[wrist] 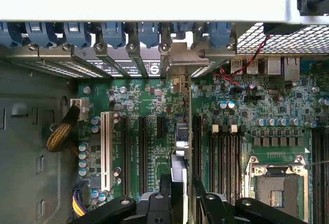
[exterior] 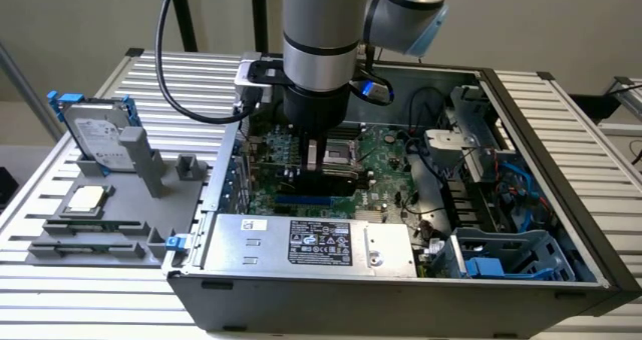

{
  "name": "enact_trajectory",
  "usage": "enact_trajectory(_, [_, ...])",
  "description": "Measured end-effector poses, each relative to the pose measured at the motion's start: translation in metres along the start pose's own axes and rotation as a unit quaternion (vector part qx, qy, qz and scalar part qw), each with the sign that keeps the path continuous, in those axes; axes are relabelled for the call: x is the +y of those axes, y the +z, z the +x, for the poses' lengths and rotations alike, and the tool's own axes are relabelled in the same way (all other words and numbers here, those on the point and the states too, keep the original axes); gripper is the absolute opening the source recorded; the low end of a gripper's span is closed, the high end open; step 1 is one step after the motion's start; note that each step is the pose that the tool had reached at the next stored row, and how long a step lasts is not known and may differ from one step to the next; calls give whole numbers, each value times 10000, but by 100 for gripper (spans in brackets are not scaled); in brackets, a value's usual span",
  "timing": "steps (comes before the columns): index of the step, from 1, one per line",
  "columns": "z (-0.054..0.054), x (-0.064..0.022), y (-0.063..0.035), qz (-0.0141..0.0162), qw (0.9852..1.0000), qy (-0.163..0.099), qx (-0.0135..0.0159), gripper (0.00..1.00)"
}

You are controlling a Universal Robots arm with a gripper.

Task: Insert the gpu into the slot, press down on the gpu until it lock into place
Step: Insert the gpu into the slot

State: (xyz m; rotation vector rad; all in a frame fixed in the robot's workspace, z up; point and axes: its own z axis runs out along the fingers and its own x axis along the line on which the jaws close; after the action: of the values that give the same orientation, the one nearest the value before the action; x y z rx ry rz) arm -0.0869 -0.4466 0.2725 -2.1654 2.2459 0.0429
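Gpu [exterior: 339, 182], pinched between my fingers [wrist: 165, 193], is partly hiding the slot [exterior: 299, 201]; label [exterior: 319, 242] at six o'clock is showing unreadable print.

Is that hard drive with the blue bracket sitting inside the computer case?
No, the hard drive stands on the grey tray outside the computer case, at the exterior view's left.

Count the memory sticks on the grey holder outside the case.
2, both flat in the grey holder at the exterior view's left: one memory stick beside the processor chip, the other closer to the camera. Others may be hidden.
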Motion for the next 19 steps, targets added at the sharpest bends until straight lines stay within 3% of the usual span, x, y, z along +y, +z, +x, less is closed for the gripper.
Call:
enact_trajectory(5, [0, 0, 0, 0, 10000, 0, 0, 29])
enact_trajectory(6, [0, 0, 0, 0, 10000, 0, 0, 42])
enact_trajectory(19, [0, 0, 0, 0, 10000, 0, 0, 42])
